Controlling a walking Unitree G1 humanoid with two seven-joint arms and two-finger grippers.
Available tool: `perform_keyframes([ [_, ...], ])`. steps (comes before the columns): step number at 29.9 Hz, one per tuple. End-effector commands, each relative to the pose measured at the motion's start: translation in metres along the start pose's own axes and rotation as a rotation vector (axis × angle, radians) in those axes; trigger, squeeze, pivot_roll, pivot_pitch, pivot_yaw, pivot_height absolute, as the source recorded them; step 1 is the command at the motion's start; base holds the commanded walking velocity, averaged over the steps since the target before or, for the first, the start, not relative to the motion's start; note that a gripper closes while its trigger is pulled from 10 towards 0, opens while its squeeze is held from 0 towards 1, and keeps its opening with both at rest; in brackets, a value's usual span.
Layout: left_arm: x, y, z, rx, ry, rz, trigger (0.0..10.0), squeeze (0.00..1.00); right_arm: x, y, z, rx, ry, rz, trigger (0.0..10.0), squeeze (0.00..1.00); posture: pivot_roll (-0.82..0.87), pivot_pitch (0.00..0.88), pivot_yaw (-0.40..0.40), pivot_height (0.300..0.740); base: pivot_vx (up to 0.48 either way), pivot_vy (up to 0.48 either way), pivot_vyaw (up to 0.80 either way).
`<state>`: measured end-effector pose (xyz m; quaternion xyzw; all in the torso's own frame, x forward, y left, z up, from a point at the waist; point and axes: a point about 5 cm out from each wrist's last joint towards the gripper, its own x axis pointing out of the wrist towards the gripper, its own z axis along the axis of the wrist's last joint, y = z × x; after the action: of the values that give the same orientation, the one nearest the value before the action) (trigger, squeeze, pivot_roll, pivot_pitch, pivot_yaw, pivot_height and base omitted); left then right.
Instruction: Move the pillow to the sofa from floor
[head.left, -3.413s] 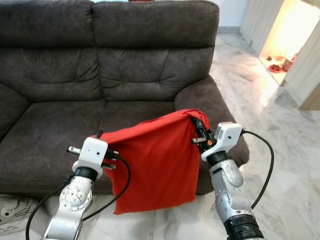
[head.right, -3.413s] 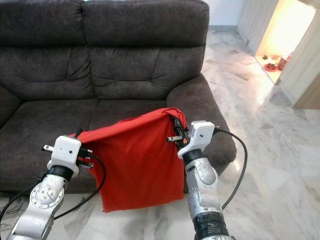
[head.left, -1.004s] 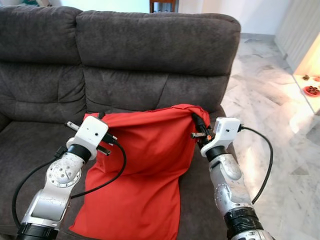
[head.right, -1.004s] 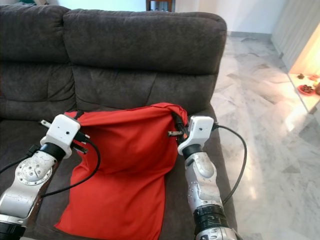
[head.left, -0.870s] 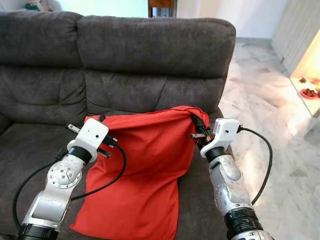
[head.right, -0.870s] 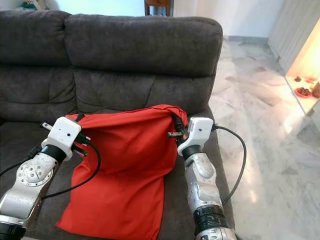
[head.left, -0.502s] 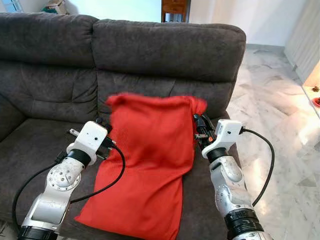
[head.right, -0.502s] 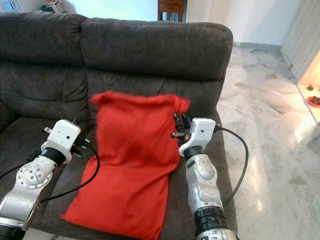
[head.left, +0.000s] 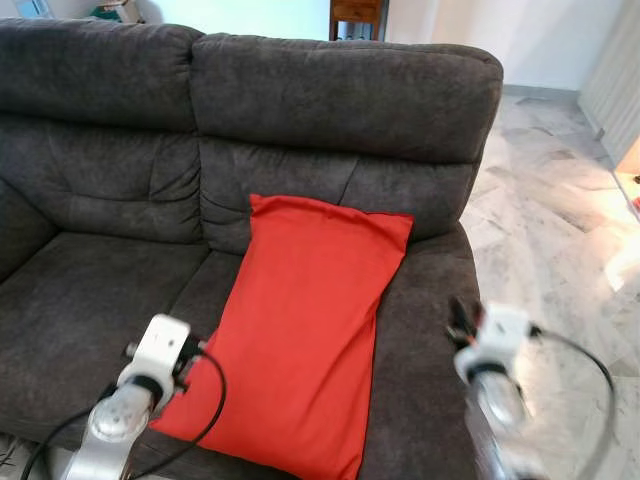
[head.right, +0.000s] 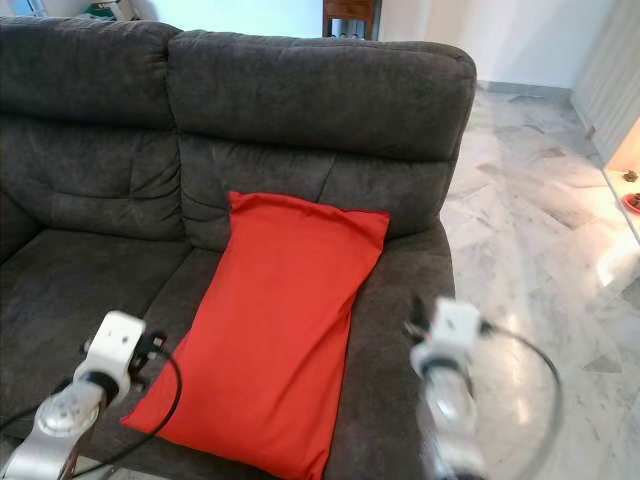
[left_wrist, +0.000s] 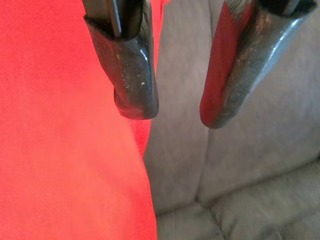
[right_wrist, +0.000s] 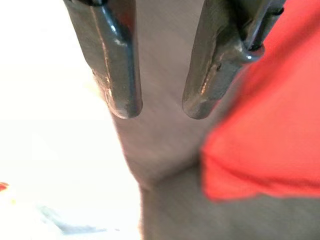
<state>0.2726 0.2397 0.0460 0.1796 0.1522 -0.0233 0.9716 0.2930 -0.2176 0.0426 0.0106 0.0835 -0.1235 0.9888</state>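
pillow (head.left: 305, 330) leaning on sofa (head.left: 340, 100) back so it stays | my left gripper (left_wrist: 167, 112) and right gripper (right_wrist: 160, 112) parted, empty, probably clear of pillow

red pillow (head.left: 312, 330) on grey sofa (head.left: 330, 100)

A red pillow (head.left: 305, 330) lies in the middle of the frame on the right seat of a dark grey sofa (head.left: 90, 190), its top edge leaning against the backrest, its lower corner reaching the seat's front edge.
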Motion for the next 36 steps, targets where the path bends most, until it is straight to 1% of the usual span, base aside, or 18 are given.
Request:
perform_keyframes([
  [1, -0.002, 0.0, -0.008, -0.022, 0.019, 0.003, 10.0, 0.0, -0.004, -0.006, -0.005, -0.008, 0.016, -0.034, 10.0, 0.0, 0.09, 0.091, 0.04, 0.74, 0.0, 0.0, 0.0],
  [3, -0.006, -0.007, -0.031, -0.042, 0.106, -0.025, 10.0, 0.0, -0.021, -0.028, -0.029, -0.002, 0.093, -0.138, 10.0, 0.0, 0.07, 0.073, 0.047, 0.74, 0.0, 0.0, 0.0],
  [5, -0.01, -0.015, -0.049, -0.032, 0.174, -0.061, 10.0, 0.0, -0.036, -0.043, -0.05, 0.003, 0.168, -0.225, 10.0, 0.0, 0.05, 0.054, 0.054, 0.74, 0.0, 0.0, 0.0],
  [6, -0.01, -0.017, -0.053, -0.028, 0.187, -0.07, 10.0, 0.0, -0.04, -0.046, -0.056, 0.002, 0.189, -0.248, 10.0, 0.0, 0.04, 0.051, 0.056, 0.74, 0.0, 0.0, 0.0],
  [7, -0.011, -0.023, -0.064, -0.046, 0.236, -0.079, 10.0, 0.0, -0.056, -0.056, -0.076, 0.017, 0.265, -0.303, 10.0, 0.0, 0.03, 0.031, 0.064, 0.74, 0.0, 0.0, 0.0],
  [8, -0.011, -0.023, -0.064, -0.046, 0.236, -0.079, 10.0, 0.0, -0.056, -0.056, -0.076, 0.017, 0.265, -0.303, 10.0, 0.0, 0.03, 0.031, 0.064, 0.74, 0.0, 0.0, 0.0],
  [10, -0.014, -0.029, -0.077, -0.057, 0.301, -0.086, 10.0, 0.0, -0.074, -0.064, -0.099, 0.024, 0.363, -0.357, 10.0, 0.0, 0.01, 0.003, 0.071, 0.74, 0.0, 0.0, 0.0],
  [13, -0.02, -0.037, -0.09, -0.054, 0.372, -0.113, 10.0, 0.0, -0.083, -0.062, -0.114, 0.012, 0.454, -0.333, 10.0, 0.0, 0.0, 0.0, 0.07, 0.74, 0.0, 0.0, 0.0],
  [16, -0.027, -0.043, -0.101, -0.043, 0.426, -0.133, 10.0, 0.0, -0.087, -0.059, -0.122, 0.028, 0.5, -0.31, 10.0, 0.0, -0.02, 0.0, 0.072, 0.74, 0.0, 0.0, 0.0],
  [17, -0.032, -0.047, -0.108, -0.055, 0.461, -0.135, 10.0, 0.0, -0.092, -0.056, -0.129, 0.039, 0.554, -0.296, 10.0, 0.0, -0.04, 0.0, 0.075, 0.74, 0.0, 0.0, 0.0],
  [20, -0.036, -0.05, -0.113, -0.065, 0.491, -0.131, 10.0, 0.0, -0.096, -0.054, -0.134, 0.039, 0.586, -0.28, 10.0, 0.0, -0.05, 0.0, 0.076, 0.74, 0.0, 0.0, 0.0],
  [21, -0.039, -0.052, -0.117, -0.072, 0.511, -0.128, 10.0, 0.0, -0.098, -0.051, -0.138, 0.049, 0.614, -0.246, 10.0, 0.0, -0.06, 0.0, 0.08, 0.74, 0.0, 0.0, 0.0],
  [22, -0.044, -0.055, -0.123, -0.092, 0.546, -0.122, 10.0, 0.0, -0.107, -0.043, -0.147, 0.076, 0.689, -0.177, 10.0, 0.0, -0.07, 0.0, 0.079, 0.74, 0.0, 0.0, 0.0],
  [23, -0.047, -0.059, -0.127, -0.096, 0.566, -0.127, 10.0, 0.0, -0.114, -0.039, -0.154, 0.071, 0.752, -0.129, 10.0, 0.0, -0.07, 0.0, 0.075, 0.74, 0.0, 0.0, 0.0],
  [26, -0.05, -0.064, -0.129, -0.086, 0.584, -0.139, 10.0, 0.0, -0.121, -0.038, -0.16, 0.076, 0.801, -0.136, 10.0, 0.0, -0.05, 0.0, 0.063, 0.74, 0.0, 0.0, 0.0],
  [29, -0.051, -0.066, -0.13, -0.073, 0.592, -0.144, 10.0, 0.0, -0.123, -0.036, -0.161, 0.119, 0.799, -0.157, 10.0, 0.0, -0.05, 0.0, 0.063, 0.74, 0.0, 0.0, 0.0],
  [31, -0.052, -0.066, -0.131, -0.082, 0.592, -0.138, 10.0, 0.0, -0.123, -0.035, -0.161, 0.118, 0.799, -0.152, 10.0, 0.0, -0.05, 0.0, 0.063, 0.74, 0.0, 0.0, 0.0],
  [36, -0.053, -0.061, -0.132, -0.111, 0.587, -0.101, 10.0, 0.0, -0.119, -0.024, -0.159, 0.123, 0.774, -0.054, 10.0, 0.0, -0.04, 0.0, 0.05, 0.74, 0.0, 0.0, 0.0],
])
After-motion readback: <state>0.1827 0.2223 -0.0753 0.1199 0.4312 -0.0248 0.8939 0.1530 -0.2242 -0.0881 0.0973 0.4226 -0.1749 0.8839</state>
